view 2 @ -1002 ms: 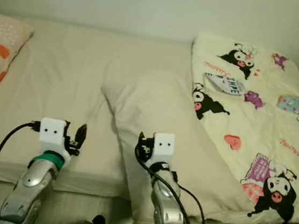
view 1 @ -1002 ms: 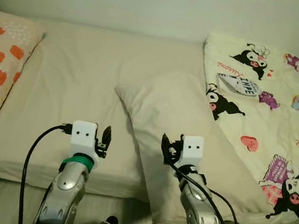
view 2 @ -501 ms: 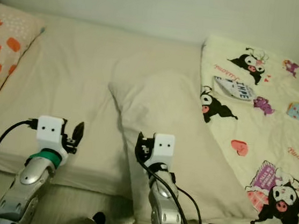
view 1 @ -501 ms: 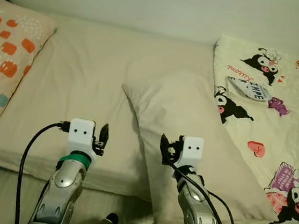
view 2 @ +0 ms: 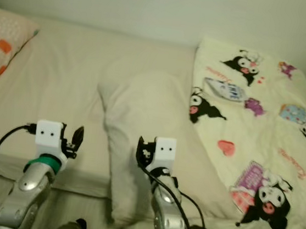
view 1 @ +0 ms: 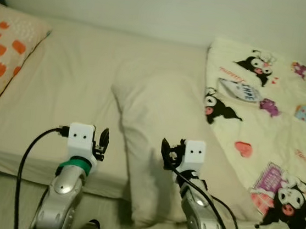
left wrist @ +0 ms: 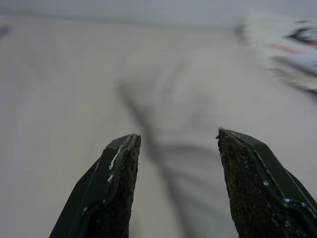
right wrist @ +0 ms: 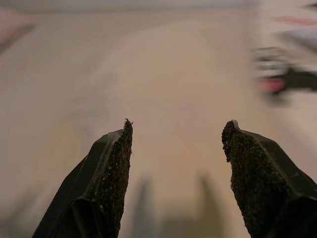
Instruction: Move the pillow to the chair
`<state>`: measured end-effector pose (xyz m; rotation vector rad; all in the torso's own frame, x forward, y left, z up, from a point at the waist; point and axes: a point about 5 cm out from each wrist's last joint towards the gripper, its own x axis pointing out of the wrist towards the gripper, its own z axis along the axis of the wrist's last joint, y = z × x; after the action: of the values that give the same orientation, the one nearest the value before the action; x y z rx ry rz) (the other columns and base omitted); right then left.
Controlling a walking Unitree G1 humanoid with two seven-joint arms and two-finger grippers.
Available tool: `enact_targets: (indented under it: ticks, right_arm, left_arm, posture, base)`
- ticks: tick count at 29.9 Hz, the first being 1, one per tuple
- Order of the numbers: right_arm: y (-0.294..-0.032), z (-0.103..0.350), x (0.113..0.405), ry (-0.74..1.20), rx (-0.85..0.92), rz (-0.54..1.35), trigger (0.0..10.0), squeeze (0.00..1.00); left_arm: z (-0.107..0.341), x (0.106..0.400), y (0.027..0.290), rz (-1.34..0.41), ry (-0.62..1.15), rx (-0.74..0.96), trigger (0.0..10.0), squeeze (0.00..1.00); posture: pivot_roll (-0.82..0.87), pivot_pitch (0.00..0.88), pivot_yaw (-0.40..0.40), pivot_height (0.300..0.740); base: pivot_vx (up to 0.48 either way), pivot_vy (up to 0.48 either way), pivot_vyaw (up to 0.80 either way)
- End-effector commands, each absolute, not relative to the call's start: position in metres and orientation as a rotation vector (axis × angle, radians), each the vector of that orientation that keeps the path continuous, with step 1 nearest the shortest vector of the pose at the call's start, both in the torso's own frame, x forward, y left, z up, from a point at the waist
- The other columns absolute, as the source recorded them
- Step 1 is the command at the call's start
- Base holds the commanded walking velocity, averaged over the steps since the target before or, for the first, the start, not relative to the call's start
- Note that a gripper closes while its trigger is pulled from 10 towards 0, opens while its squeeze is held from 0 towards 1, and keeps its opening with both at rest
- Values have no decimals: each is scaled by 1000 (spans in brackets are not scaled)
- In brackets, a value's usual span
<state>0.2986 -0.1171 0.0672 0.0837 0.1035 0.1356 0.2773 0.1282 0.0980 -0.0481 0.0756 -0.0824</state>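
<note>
In the left eye view, you see a cream pillow [view 1: 157, 126] lying on the bed [view 1: 73, 83], its near end drooping over the edge. No chair is in sight, so the carrying is left to do. Your left gripper [view 1: 103, 141] hovers beside the pillow; your right gripper [view 1: 166, 153] hangs over it. A cartoon-print blanket [view 1: 268, 122] lies to the right.

In the left wrist view, the fingers [left wrist: 114, 193] stand apart, empty.

In the right wrist view, the fingers [right wrist: 106, 188] also stand apart, above the pillow.
</note>
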Motion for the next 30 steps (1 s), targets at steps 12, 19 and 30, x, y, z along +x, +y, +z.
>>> enact_targets:
  ticks: [12, 19, 30]
  right_arm:
    - [-111, 63, 296, 127, 101, 148, 10000, 0]
    - [-111, 63, 296, 124, 101, 146, 10000, 0]
    - [-111, 63, 296, 124, 103, 143, 10000, 0]
  left_arm:
    - [87, 276, 138, -31, 155, -122, 10000, 0]
    - [88, 277, 138, -33, 148, -118, 10000, 0]
    - [89, 278, 141, -24, 142, -83, 10000, 0]
  posture:
    - [24, 75, 6, 740]
    - [21, 68, 9, 740]
    - [22, 71, 11, 740]
  base:
    - [0, -18, 0]
    - [0, 480, 0]
    - [0, 175, 0]
